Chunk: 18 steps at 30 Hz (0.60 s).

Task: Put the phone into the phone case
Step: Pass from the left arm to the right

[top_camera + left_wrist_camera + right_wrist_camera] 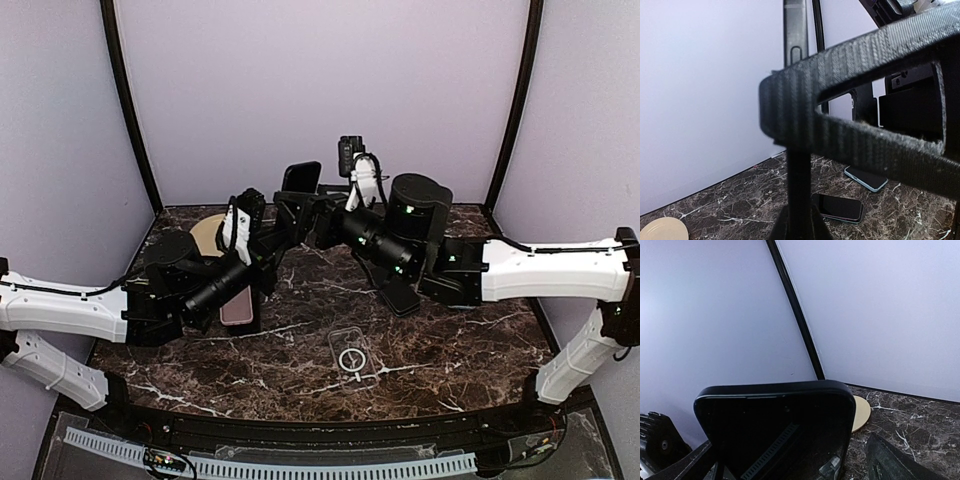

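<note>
A black phone point(301, 177) stands upright in the air at the back centre. Its dark screen point(775, 430) has a thick black rim that looks like a phone case fitted round it. My left gripper point(288, 213) is shut on its lower end, and the left wrist view shows the phone edge-on point(795, 50) rising from the left gripper point(797, 225). My right gripper point(326, 212) is open, with its ribbed fingers point(865, 45) either side of the phone. One right finger point(890, 462) stands clear of the phone's edge. A clear phone case point(352, 358) lies flat at the front centre.
A pink phone point(238, 305) lies under the left arm and a dark one point(398, 290) under the right arm. The left wrist view shows a dark phone point(837, 206) and a light-edged phone point(866, 179) on the marble. A beige disc point(208, 235) sits at the back left.
</note>
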Motion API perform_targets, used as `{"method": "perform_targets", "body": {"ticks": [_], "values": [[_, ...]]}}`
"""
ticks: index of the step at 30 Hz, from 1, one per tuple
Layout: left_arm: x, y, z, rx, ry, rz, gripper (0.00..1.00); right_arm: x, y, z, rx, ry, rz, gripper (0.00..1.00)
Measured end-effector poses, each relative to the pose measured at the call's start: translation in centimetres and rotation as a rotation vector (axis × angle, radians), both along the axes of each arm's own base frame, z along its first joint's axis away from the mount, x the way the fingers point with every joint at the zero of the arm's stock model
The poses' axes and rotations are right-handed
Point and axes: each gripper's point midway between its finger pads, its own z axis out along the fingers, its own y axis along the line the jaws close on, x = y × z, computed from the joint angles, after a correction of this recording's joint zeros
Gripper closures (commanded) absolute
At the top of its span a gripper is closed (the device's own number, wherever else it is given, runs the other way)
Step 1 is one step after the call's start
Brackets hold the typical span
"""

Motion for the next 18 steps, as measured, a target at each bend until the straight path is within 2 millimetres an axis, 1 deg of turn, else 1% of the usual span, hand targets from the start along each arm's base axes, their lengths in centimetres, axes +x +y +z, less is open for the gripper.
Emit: {"method": "perform_targets", "body": {"ticks": [6,10,16,18], "values": [[0.19,0.22,-0.25,-0.004,0.012,0.015,1.0,0.42,0.49,-0.35,-0.009,0.016,0.014,0.07],[0.19,0.25,-0.52,0.0,0.016,0.016,1.0,0.54,0.71,-0.69,-0.02,0.02,0.018,0.02],[0.23,0.28,-0.59,0.002,0.017,0.017,1.0,0.97,0.78,-0.99,-0.034,0.031,0.013,0.02],[0.23,0.29,-0.6,0.003,0.017,0.018,1.0,1.01,0.78,-1.01,-0.035,0.032,0.016,0.04]]}}
